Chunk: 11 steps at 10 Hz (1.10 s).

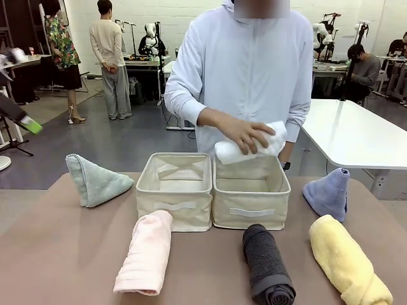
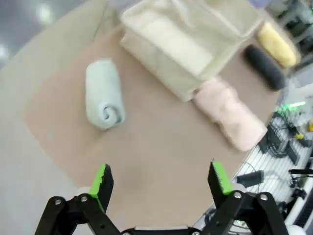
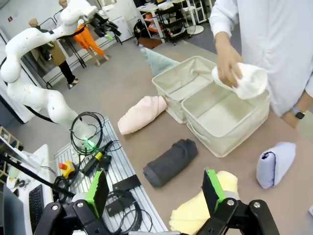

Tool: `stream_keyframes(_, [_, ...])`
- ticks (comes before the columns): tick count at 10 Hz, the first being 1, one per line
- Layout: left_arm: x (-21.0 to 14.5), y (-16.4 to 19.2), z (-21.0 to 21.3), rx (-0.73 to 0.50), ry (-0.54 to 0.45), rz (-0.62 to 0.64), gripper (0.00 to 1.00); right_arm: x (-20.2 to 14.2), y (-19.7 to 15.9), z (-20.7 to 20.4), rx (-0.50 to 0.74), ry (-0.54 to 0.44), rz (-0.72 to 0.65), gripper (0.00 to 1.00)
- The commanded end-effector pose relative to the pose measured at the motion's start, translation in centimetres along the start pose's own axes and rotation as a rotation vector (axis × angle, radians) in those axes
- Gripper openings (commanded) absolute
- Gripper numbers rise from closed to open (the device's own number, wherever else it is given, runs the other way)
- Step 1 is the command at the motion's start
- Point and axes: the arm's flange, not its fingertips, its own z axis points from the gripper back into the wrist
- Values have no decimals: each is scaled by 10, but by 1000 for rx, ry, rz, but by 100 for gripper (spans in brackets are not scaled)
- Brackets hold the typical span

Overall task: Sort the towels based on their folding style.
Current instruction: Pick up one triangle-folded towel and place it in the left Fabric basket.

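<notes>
Left wrist view: my left jaws apart, empty, above bare counter [image 2: 146, 156]. Sage-green towel [image 2: 103, 93] at 11 o'clock, pale pink roll [image 2: 230, 115] at 1 o'clock. Two beige bins [image 2: 161, 63] at 12 o'clock. Dark grey roll [image 2: 264, 66] and yellow roll [image 2: 278, 43] farther off at 2 o'clock. Right wrist view: my right jaws apart, empty. Yellow roll at the right jaw, dark grey roll at 12 o'clock, periwinkle cone [image 3: 276, 164] at 2 o'clock. Person's hand [image 3: 227, 63] holds white roll [image 3: 250, 81] over nearer bin [image 3: 220, 122].
</notes>
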Motion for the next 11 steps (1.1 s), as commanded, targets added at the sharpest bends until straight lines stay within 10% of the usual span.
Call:
stream_keyframes(1, [14, -4, -34, 137, 262, 93, 100, 3, -1, 1, 15, -13, 16, 100])
stream_keyframes(11, [33, 7, -144, 211, 437, 91, 100, 3, -1, 1, 15, -13, 16, 100])
